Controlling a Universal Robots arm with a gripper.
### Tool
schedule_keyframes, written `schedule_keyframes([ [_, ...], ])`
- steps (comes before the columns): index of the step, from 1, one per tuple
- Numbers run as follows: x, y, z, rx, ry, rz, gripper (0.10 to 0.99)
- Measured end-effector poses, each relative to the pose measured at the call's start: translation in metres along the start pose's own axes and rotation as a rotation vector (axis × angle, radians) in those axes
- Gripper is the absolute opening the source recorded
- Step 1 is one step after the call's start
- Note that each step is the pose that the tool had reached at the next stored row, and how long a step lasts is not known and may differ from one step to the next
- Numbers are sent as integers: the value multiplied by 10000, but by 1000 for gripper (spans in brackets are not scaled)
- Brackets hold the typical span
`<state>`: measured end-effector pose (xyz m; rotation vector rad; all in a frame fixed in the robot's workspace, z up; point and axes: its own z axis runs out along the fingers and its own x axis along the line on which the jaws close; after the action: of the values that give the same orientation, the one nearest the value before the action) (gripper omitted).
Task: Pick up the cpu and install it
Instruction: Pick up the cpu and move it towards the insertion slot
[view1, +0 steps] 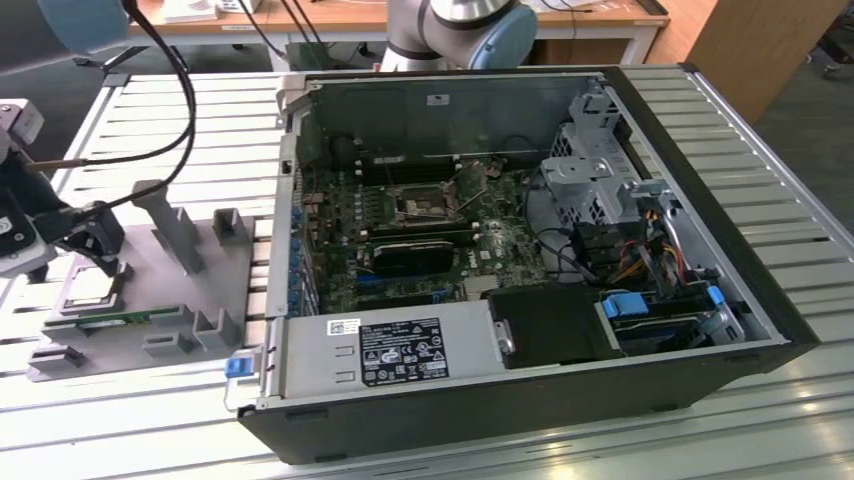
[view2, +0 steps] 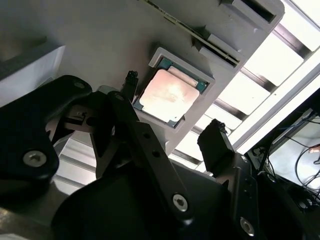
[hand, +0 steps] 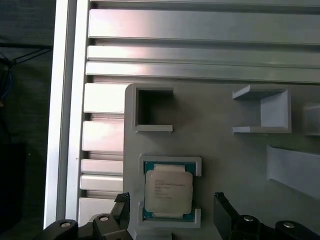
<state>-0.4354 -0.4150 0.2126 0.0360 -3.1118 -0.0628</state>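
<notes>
The cpu is a small square chip with a silver top, lying flat in a recess of the grey holder tray at the exterior view's left. My gripper hangs just above it, open. In both wrist views the cpu lies between the two black fingertips, one on each side, with a gap on both sides. The gripper holds nothing. The open cpu socket sits on the motherboard inside the computer case.
The open computer case lies on a slatted metal table, to the exterior view's right of the tray. The tray carries upright grey posts and a green memory stick. Black cables hang over the arm.
</notes>
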Motion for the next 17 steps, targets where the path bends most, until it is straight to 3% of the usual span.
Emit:
schedule_keyframes([
  [8, 13, -5, 131, 1, -17, -14, 761],
  [17, 13, -6, 168, 2, -15, -13, 761],
])
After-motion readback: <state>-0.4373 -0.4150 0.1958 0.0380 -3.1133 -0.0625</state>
